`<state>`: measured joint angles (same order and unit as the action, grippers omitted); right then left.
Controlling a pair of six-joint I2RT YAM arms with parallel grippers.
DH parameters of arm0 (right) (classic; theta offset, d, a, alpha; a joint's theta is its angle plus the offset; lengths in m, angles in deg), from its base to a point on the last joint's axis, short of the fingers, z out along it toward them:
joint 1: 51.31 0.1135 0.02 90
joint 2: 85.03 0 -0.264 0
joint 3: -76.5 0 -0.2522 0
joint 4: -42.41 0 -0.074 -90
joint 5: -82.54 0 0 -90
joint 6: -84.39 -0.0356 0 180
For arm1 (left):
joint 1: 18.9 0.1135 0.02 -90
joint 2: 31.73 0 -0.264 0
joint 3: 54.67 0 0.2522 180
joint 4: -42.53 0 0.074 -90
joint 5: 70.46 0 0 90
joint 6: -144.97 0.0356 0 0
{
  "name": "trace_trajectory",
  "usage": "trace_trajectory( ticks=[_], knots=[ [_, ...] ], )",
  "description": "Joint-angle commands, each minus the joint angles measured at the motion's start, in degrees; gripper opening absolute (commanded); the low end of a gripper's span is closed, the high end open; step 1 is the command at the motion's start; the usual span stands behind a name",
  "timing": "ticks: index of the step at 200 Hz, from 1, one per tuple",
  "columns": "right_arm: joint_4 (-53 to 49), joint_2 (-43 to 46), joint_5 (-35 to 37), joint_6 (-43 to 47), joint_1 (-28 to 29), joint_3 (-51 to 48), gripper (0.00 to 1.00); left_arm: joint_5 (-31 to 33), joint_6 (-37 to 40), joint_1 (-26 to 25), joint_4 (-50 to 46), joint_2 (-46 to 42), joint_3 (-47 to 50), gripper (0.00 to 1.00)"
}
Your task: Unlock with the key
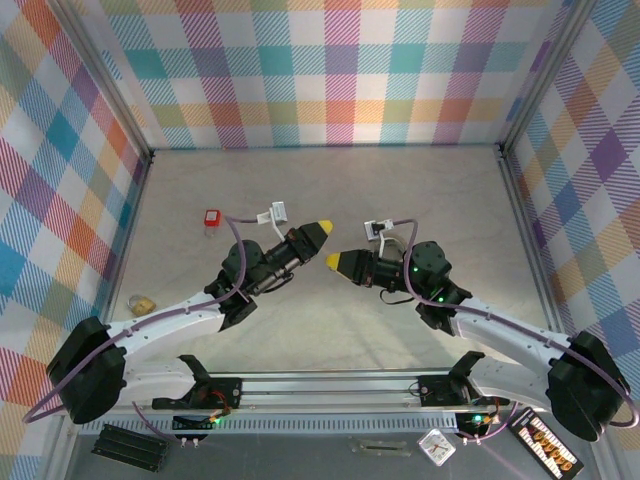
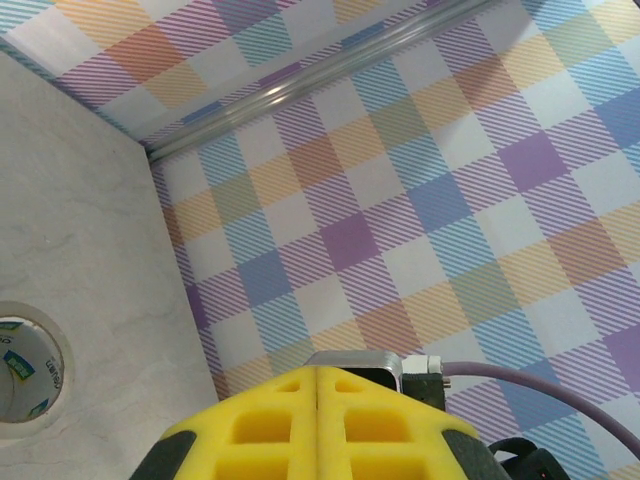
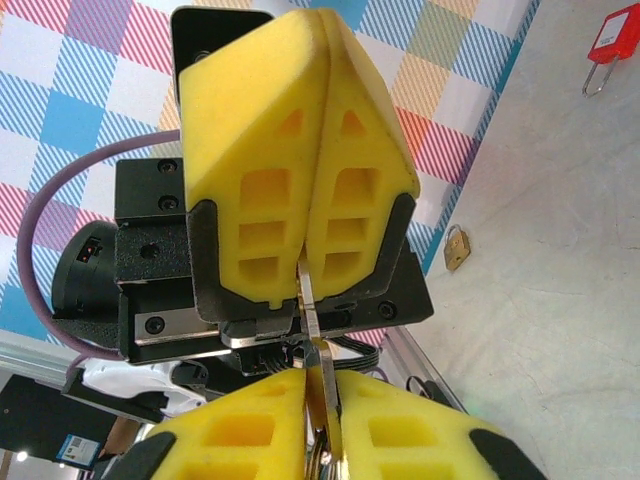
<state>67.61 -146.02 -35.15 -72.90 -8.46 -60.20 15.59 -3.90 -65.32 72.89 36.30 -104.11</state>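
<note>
right wrist view shows the right end effector [image 3: 322, 382] closing on a thin silver metal key [image 3: 308, 300]. its yellow foam pads [image 3: 240, 425] are on either side of the lower part, not yet pinching it, and the blade stands out toward the left end effector [image 3: 322, 40]. the left end effector has its pads pressed together. the blade crosses in front of its black mount; i cannot tell if they touch, or if the pads hold the blade.

the locks are not near the key. a red padlock [image 1: 212, 217] lies on the grey worktop [image 1: 330, 180] to the left of the arms, and a small brass padlock [image 1: 142, 302] lies close to the left wall, both well apart from the end effectors.

what may go wrong, in my judgement:
- the key is thin and the pads are soft, so it can turn or slip when it meets the keyhole.
- no padlock is held, so a free one will probably slide away when the key pushes it.
- there are two padlocks, and the key may be brought to the wrong one.

the right wrist view gives the grip on the key, with the red padlock [image 3: 610, 40] and the brass one [image 3: 457, 248] behind. the top external view gives the layout and both end effectors, left [image 1: 322, 228] and right [image 1: 335, 262], tip to tip. the left wrist view gives the closed left pads [image 2: 250, 430], the checked wall and a white round object [image 2: 25, 365].
</note>
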Motion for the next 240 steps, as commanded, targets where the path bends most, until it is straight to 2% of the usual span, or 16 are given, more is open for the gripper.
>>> trace_trajectory(
  ticks=[1,17,37,43,53,74,85,101,127,140,160,191,240],
  knots=[
    [2.5,0.2,-0.7,0.1,0.6,0.4,0.07,0.5,1.3,-0.4,2.6,0.4,1.2,0.0],
    [0.9,0.5,-0.9,0.8,0.7,1.0,0.0,0.8,1.3,-0.5,2.1,0.6,1.6,0.0],
    [-2.4,1.7,-0.8,2.2,0.7,1.9,0.0,2.3,1.5,-0.4,-0.8,0.3,2.0,0.01],
    [-5.1,2.2,-0.6,2.8,0.7,2.2,0.0,2.8,1.8,-0.3,-2.5,-0.2,2.1,0.11],
    [-8.9,3.2,-0.1,4.1,0.7,3.0,0.0,3.9,2.4,0.1,-6.5,-1.4,1.9,0.35],
    [-19.3,5.0,1.6,7.5,0.7,4.8,0.0,5.7,4.5,1.4,-17.9,-5.1,-0.3,0.73],
    [-23.9,5.7,2.6,8.9,0.6,5.6,0.0,7.6,6.0,2.5,-27.3,-7.2,-2.8,0.87],
    [-29.4,6.1,3.4,10.8,0.7,6.6,0.0,9.7,8.3,5.0,-40.5,-9.1,-6.8,1.0],
    [-40.1,5.6,5.2,14.7,0.7,9.7,0.0,9.0,13.0,13.7,-63.6,-6.9,-16.0,1.0],
    [-43.4,5.7,5.7,16.0,0.8,10.7,0.0,6.8,17.1,19.2,-70.5,-3.8,-19.9,1.0],
    [-46.8,6.4,5.9,17.3,0.8,11.4,0.0,7.8,26.2,26.1,-79.6,3.9,-27.6,1.0],
    [-52.1,8.5,7.2,18.7,0.8,12.2,0.0,10.2,37.8,34.5,-88.8,19.6,-39.9,1.0],
    [-56.0,10.7,8.1,19.1,0.8,11.8,0.0,15.1,46.4,40.8,-96.9,40.4,-59.3,0.98]
  ],
)
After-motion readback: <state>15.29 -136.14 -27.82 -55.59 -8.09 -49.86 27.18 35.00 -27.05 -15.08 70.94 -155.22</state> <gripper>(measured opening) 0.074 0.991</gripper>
